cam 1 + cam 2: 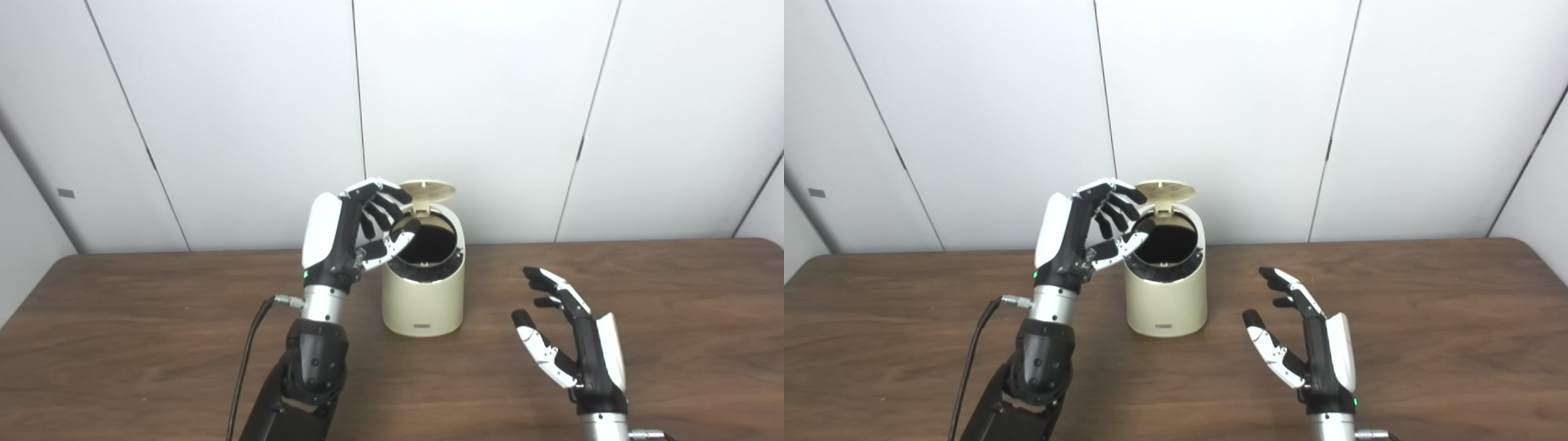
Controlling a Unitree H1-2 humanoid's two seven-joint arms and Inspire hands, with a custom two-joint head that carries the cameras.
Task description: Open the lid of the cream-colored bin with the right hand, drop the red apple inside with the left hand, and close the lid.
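Fingers (554,288) of the right hand (572,343), nearest on the worktop (674,343), are spread and empty, well apart from the bin (422,300). Farther back, the left hand (355,236) hangs curled over the rim, holding nothing visible. No apple shows; probably inside. Clear the left hand before tipping the raised lid (427,190) down.
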